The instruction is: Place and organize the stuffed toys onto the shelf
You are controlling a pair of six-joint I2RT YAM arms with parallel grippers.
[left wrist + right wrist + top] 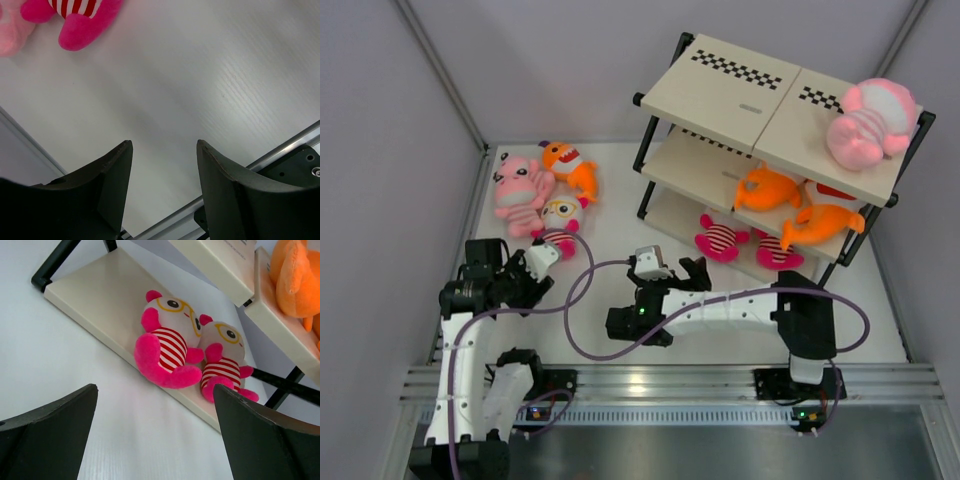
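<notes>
Shelf (730, 95) standing on the bench (620, 225), three boards in a black frame.

Top board: one pale-pink striped plush (865, 125) lying at the right end, beside a checker strip; nothing else on that board.

Middle board: one orange fish (767, 188) near the centre. A second orange fish (823, 225) further toward the shelf's right end, seemingly on the same board, though hard to tell from above.

Bottom board: two small magenta plushes with red-white stripes, the left one (167, 347) and the right one (222, 360). Side by side and touching, pale faces with yellow-ringed eyes turned up, magenta feet reaching the board's front edge.

Off the shelf, well to its left on the bench: a loose cluster of three. A pale-pink plush on the bench (517, 185), a third orange fish (572, 168) just beside it on the side nearer the shelf, and a third small magenta plush (560, 218) touching the pink one.

Left fingers (110, 180): spread apart, nothing between them, over bare bench left of the shelf, near that third magenta plush but not touching it.

Right fingers (55, 425): spread wide and empty, well above the bench just in front of the shelf's bottom board, pointed at the magenta pair, clear of both.
</notes>
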